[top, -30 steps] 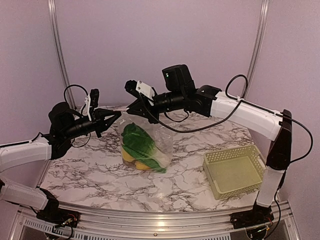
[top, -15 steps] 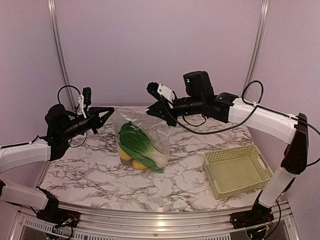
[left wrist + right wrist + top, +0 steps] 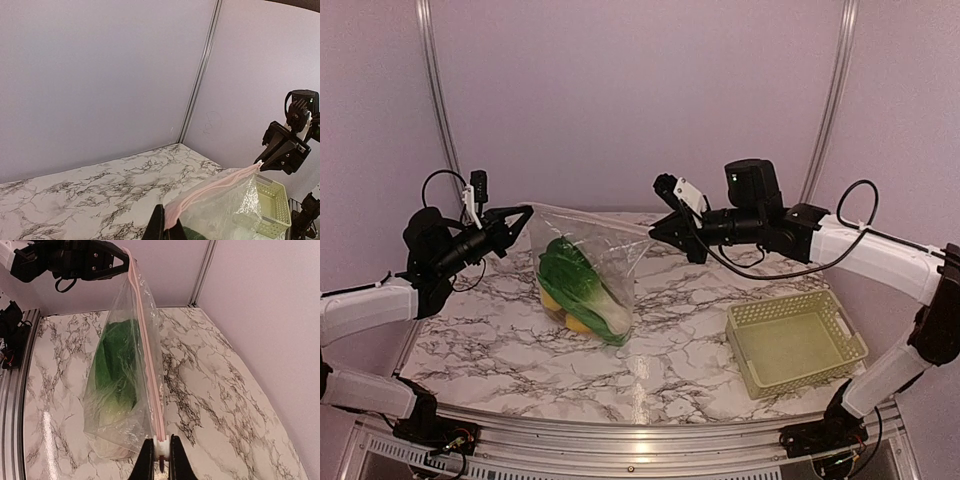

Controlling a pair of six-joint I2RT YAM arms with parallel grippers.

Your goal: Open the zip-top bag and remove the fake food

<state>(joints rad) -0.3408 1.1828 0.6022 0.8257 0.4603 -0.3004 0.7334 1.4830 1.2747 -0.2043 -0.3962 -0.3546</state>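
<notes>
The clear zip-top bag (image 3: 585,270) hangs above the marble table, stretched between both grippers by its pinkish zipper strip (image 3: 148,365). Inside it I see green-white bok choy (image 3: 570,280) and yellow fruit (image 3: 576,322); other food is hidden. My left gripper (image 3: 527,213) is shut on the bag's left top corner (image 3: 172,216). My right gripper (image 3: 660,228) is shut on the white zipper slider (image 3: 161,446) at the strip's right end. The bag (image 3: 125,385) hangs left of centre in the right wrist view, bok choy (image 3: 117,360) showing through it.
A pale yellow-green lattice basket (image 3: 796,340) stands at the right front of the table, also in the left wrist view (image 3: 272,207). Metal frame posts (image 3: 435,90) rise at the back corners. The table's metal edge (image 3: 12,405) runs in front of the bag.
My right gripper has moved right with the slider, and my left gripper has moved left. The bag's top has stretched wider and the bag has shifted slightly left.
</notes>
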